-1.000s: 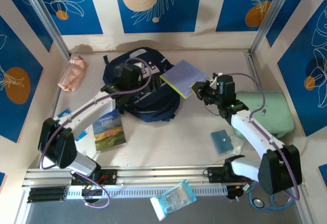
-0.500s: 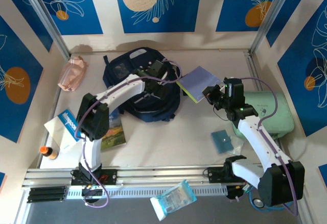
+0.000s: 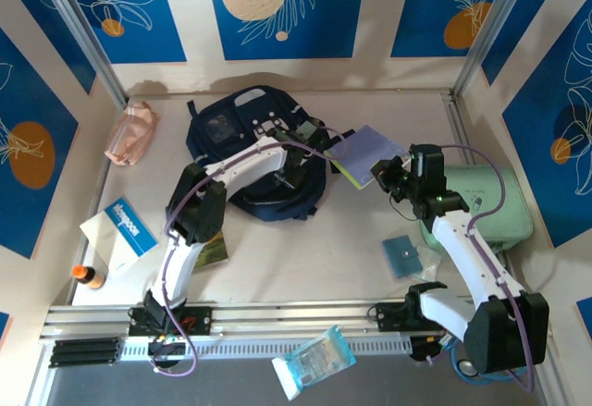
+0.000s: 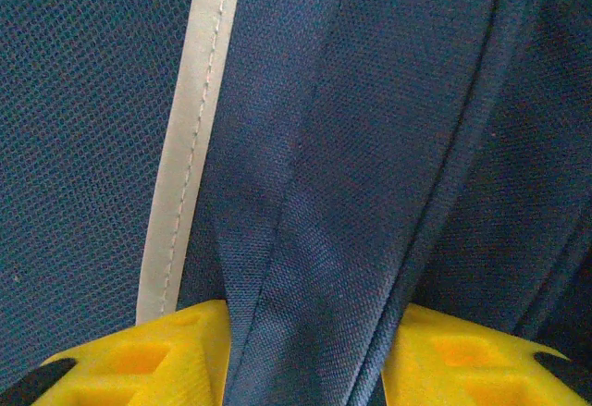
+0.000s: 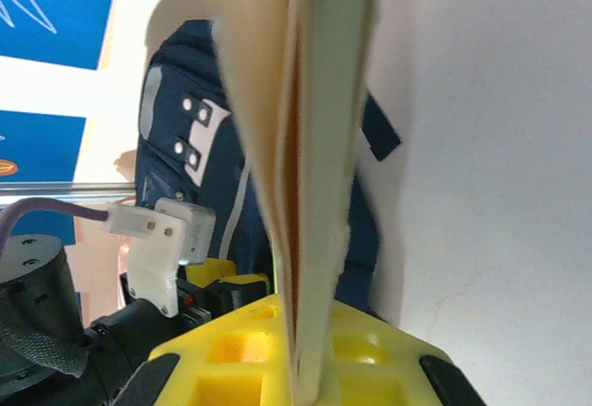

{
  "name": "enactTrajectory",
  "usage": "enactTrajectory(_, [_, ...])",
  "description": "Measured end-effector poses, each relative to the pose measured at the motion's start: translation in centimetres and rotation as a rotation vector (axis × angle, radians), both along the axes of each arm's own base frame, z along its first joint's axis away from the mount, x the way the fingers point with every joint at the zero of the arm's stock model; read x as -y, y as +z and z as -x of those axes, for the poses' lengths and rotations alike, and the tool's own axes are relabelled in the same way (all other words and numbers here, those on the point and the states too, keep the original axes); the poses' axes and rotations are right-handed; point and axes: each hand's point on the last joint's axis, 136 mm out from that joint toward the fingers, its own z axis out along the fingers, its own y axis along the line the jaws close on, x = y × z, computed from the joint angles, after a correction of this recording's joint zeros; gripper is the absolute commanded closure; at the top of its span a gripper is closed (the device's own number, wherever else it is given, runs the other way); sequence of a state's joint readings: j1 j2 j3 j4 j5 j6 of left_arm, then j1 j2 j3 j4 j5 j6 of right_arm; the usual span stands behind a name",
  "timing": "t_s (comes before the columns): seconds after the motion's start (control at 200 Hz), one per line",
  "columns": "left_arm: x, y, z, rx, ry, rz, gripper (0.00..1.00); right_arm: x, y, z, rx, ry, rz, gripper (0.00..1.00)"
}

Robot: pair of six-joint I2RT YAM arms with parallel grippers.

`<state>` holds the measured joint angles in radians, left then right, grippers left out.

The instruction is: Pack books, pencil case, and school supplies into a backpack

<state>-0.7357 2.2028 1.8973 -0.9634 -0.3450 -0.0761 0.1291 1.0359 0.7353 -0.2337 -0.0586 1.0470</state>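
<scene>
The dark navy backpack (image 3: 242, 138) lies at the back centre of the table. My left gripper (image 3: 310, 150) is at its right edge, and the left wrist view shows its yellow fingers (image 4: 139, 360) shut on a fold of navy backpack fabric (image 4: 314, 239) beside a pale stripe (image 4: 190, 147). My right gripper (image 3: 381, 171) is shut on the lavender notebook (image 3: 368, 150), held tilted just right of the backpack; its pages (image 5: 310, 147) rise edge-on from the jaws. The green book (image 3: 215, 247) lies partly under my left arm. The pink pencil case (image 3: 129, 133) is at the back left.
A white book (image 3: 125, 230) and an orange-capped tube (image 3: 86, 276) lie at the near left. A teal pad (image 3: 402, 256) sits near the right arm's base. The mint-green case (image 3: 490, 204) is at the right wall. A plastic-wrapped packet (image 3: 314, 360) lies over the front rail.
My left arm swung right across the backpack to its right edge and its jaws closed on the fabric. My right gripper drew the notebook slightly right. The white book and tube became visible.
</scene>
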Motion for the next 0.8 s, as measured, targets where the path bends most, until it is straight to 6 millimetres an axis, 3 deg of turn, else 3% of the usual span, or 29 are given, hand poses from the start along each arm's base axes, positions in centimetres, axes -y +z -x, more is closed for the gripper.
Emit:
enactTrajectory(0.165, [0.0,-0.5,0.0,-0.013,0.000,-0.009,0.59,0.3,-0.6,0.2,-0.015,-0.005,-0.004,1.00])
enactTrajectory(0.425, [0.3,0.0,0.0,-0.029,0.014,-0.003,1.00,0.3,-0.5,0.2,-0.015,0.000,-0.015,1.00])
enactTrajectory(0.565, [0.7,2.2,0.0,-0.010,0.018,0.052,1.00,0.6,-0.3,0.1,-0.010,-0.009,-0.016,1.00])
enactTrajectory(0.8, [0.3,9.6,0.3,0.107,0.016,0.160,1.00,0.7,0.6,0.9,0.032,0.003,-0.031,1.00])
